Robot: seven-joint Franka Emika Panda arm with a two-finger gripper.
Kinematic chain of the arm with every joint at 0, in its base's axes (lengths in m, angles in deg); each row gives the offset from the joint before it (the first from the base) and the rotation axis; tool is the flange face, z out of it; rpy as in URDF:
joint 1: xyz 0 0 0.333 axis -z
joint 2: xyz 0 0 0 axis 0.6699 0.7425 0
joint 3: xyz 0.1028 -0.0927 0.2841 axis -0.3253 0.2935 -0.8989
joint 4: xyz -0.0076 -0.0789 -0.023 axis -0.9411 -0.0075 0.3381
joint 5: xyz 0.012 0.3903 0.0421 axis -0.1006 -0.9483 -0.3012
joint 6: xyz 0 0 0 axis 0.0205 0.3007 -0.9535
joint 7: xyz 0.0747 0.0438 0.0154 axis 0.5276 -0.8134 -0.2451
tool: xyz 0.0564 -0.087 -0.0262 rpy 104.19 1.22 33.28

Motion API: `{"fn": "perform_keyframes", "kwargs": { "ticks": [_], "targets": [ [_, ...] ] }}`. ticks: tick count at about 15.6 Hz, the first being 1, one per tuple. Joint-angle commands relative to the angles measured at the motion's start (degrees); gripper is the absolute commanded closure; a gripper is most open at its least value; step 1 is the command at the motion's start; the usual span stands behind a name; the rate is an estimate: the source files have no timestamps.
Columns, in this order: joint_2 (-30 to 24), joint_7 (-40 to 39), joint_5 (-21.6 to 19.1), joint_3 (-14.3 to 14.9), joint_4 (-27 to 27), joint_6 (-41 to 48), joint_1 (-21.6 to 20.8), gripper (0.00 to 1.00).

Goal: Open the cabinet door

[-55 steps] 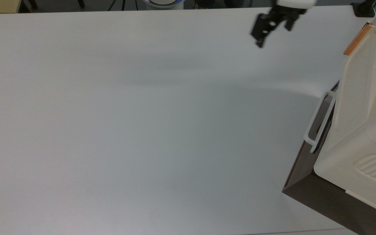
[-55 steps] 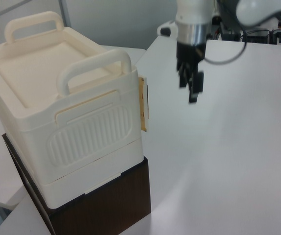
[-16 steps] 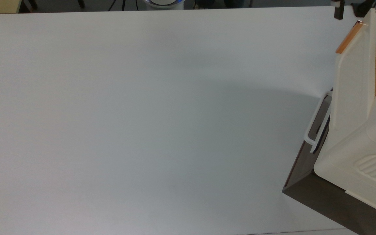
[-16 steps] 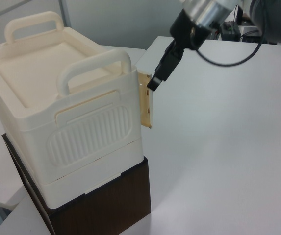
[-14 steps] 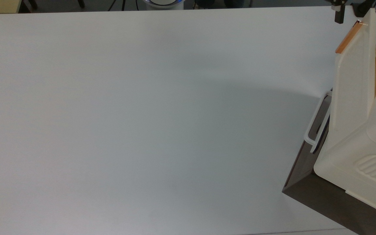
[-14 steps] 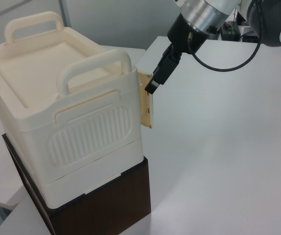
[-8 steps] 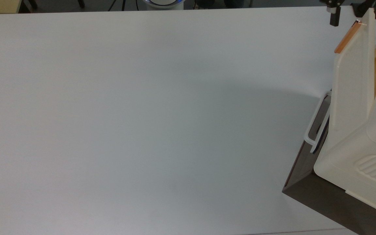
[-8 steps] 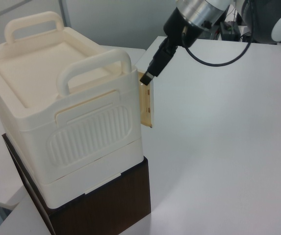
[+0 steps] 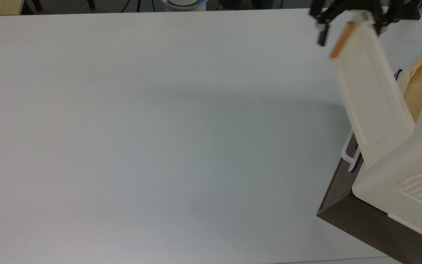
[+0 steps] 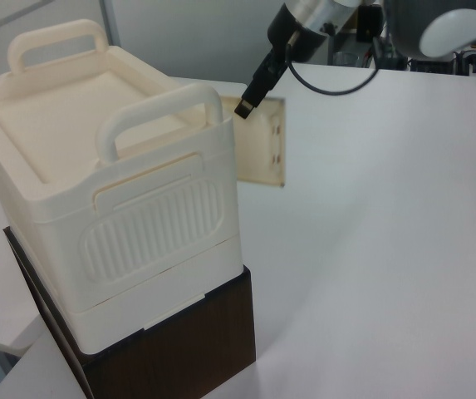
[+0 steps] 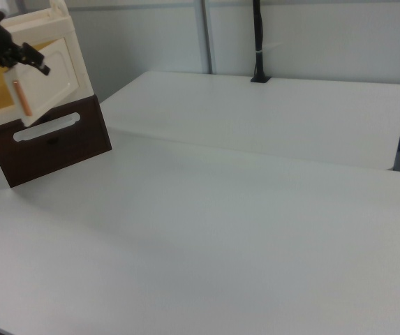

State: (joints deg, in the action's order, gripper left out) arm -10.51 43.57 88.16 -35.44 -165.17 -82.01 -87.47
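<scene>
The door [image 9: 372, 95] stands swung out from the cream cabinet [image 10: 121, 216]; the claw [image 9: 350, 22], fingers spread, straddles its top edge.

**Cream, brown and white on a pale table**

The door [image 9: 370, 95] is plain cream, and its bar handle [image 9: 341, 39] is orange-tan. The cabinet [image 10: 96, 199] is the same cream, with a patch of fine parallel ribs on its side. Inside, its opening [image 9: 414, 93] shows a warmer yellow-tan. Beneath it the drawer [image 11: 49, 143] is dark brown with a white loop handle [image 11: 46, 127]. The gripper [image 9: 350, 18] is black; in the left view the arm [image 10: 462, 21] behind it is white, with a silver-grey wrist. The table [image 9: 159, 128] is plain white-grey with no pattern, crossed by soft grey shadows. A black pole [image 11: 257, 42] stands against the pale grey wall [image 11: 325, 35]
</scene>
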Motion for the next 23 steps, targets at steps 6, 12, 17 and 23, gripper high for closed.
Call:
{"fn": "perform_keyframes", "kwargs": {
  "ticks": [6, 12, 17, 23],
  "targets": [
    [-7.99, -10.09, -2.36, -0.03, -1.26, 8.08, 8.67, 0.00],
    [-9.50, -16.07, -13.60, 0.06, -1.43, 22.58, 14.11, 0.00],
    [-9.50, -18.09, -17.99, 0.06, -1.79, 33.75, 18.51, 0.00],
    [-6.34, -18.45, -21.70, -0.03, -4.16, 33.32, 20.27, 0.00]
  ]
}}
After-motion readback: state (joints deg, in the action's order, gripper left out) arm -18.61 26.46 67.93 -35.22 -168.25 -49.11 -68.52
